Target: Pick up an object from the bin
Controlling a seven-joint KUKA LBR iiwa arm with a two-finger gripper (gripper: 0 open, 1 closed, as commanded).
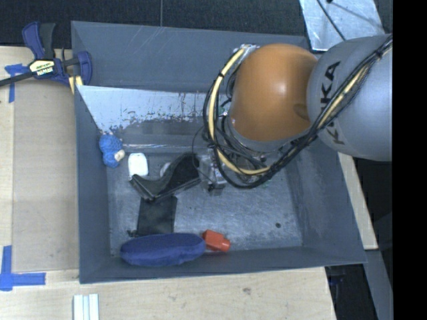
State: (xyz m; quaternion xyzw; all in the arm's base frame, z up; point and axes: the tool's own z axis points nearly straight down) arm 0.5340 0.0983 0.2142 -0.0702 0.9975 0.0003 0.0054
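Bin (pixel 147 59): grey metal, sloped walls, speckled scuffed floor, far wall scratched up with dark marks.
Arm (pixel 360 105): big smooth grey tube coming in from the right, with a glossy rounded orange cover (pixel 273 92) on the wrist and yellow and black cables (pixel 217 105) looped around it.
Tool (pixel 212 173): small metallic bit poking out under the orange cover, low over the middle of the floor. Honestly can't tell if it's released or clenched, since the cover and cables hide most of it.
Black curved piece (pixel 167 179): nearest thing to the tool. It's dark, matte and bent like a handle, lying left of centre with its right end right at the tool. Touching or not, can't say.
White block (pixel 137 164): small, rounded, just left of the black curved piece.
Blue figure (pixel 110 149): lumpy little thing by the left wall.
Black flat sheet (pixel 157 213): squarish, dull, lying flat below the curved piece.
Blue pouch (pixel 163 249): soft-looking, long and oval, along the near wall.
Orange-red bit (pixel 217 241): small and chunky, touching the pouch's right end.
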